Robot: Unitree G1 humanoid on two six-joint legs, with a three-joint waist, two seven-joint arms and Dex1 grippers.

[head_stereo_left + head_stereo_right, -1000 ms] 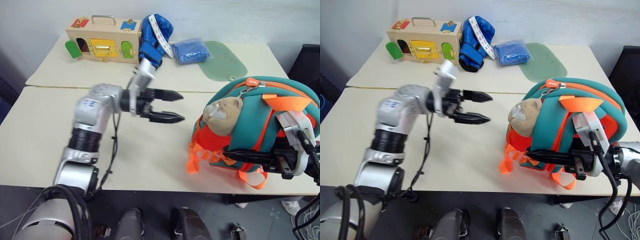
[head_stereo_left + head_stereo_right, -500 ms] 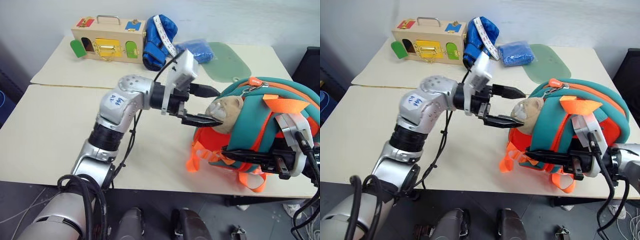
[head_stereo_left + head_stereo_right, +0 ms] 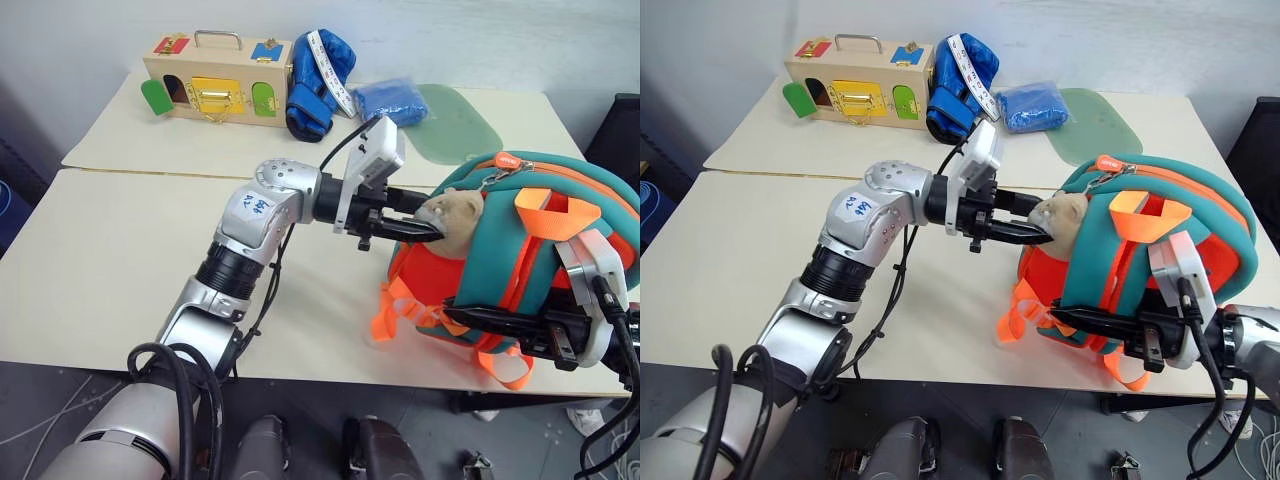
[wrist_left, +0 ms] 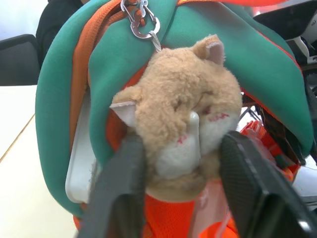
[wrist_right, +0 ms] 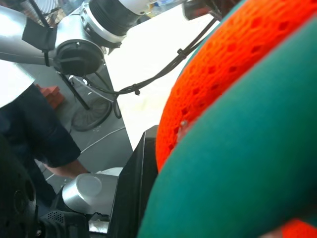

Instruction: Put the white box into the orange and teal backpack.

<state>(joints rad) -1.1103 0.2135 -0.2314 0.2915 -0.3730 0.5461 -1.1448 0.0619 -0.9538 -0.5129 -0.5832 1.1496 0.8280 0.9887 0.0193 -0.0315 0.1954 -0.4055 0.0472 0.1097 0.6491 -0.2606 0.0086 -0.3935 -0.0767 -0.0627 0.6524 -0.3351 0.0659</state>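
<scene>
The box (image 4: 78,171), as best I can judge, is the white rounded edge showing in the left wrist view. It sits tucked inside the backpack (image 3: 500,230), between the teal flap and the orange lining. If so, it is in but not deep.

The left gripper (image 3: 432,228) is closed on the plush toy (image 4: 178,109), one finger pressed on each side of its face. The right gripper (image 3: 470,318) is closed too, apparently pinching the bag low down at about 5 o'clock on the table (image 3: 100,260).

The risks:
- The plush is soft and hangs from a clip. A pull on it may swing or tip the bag rather than open it.
- If the bag tips, the box could slide back out of the gap.
- The loose orange straps under the bag could snag a finger.
- The bag sits close to the near table edge, so a tug towards 6 o'clock could take it off.

There is open room across the table's middle, and out to 9 o'clock it is bare. The clutter is far back: a wooden box (image 3: 210,80) at 11, a glove (image 3: 315,70) at 12, and a blue bundle (image 3: 385,98) and green mat (image 3: 450,120) towards 1.
</scene>
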